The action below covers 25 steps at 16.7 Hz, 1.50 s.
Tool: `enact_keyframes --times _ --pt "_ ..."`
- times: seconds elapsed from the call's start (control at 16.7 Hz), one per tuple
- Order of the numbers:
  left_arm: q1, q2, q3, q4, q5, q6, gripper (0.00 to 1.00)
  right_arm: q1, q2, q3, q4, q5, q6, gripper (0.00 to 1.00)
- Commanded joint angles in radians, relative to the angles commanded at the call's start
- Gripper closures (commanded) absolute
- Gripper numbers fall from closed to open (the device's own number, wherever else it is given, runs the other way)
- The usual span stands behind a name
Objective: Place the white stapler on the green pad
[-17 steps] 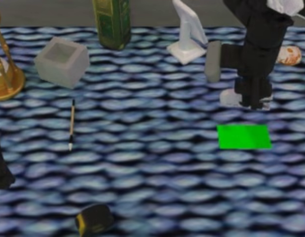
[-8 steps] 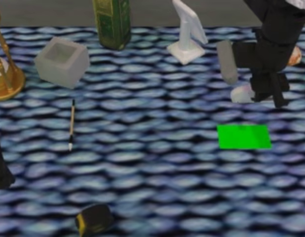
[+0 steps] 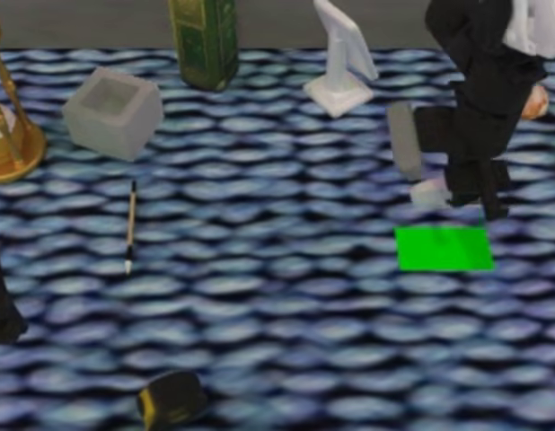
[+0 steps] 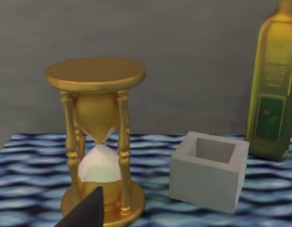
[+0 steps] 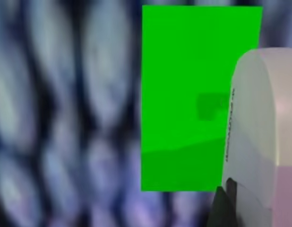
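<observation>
Now nearer green pad (image 3: 444, 249): right pincer (image 3: 475, 199), white stapler (image 3: 430, 193).

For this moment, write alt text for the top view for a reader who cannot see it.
The right arm's pincer holds the white stapler above the patterned blue table, just behind the green pad. A pen, grey box, hourglass and white stand sit farther off.

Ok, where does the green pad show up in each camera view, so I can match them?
Top view: the green pad lies flat on the table's right side, just below the right gripper holding the white stapler.
Left wrist view: not in it.
Right wrist view: the green pad fills the upper middle, partly behind the stapler.
Shared landmark: the stapler, beside the pad in both views.
</observation>
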Motion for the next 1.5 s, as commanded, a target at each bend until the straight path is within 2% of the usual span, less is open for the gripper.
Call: enact_keyframes --times 0.3,0.6,1.38,1.5 --pt "0.0 0.0 0.0 0.0 0.0 0.0 0.0 0.0 0.044 -0.14 0.187 0.005 -0.001 1.0" --pt "0.0 0.0 0.0 0.0 0.0 0.0 0.0 0.0 0.047 -0.151 0.2 0.005 -0.002 1.0" --pt "0.0 0.0 0.0 0.0 0.0 0.0 0.0 0.0 0.047 -0.151 0.2 0.005 -0.002 0.02" --pt "0.0 0.0 0.0 0.0 0.0 0.0 0.0 0.0 0.047 -0.151 0.2 0.005 -0.002 0.0"
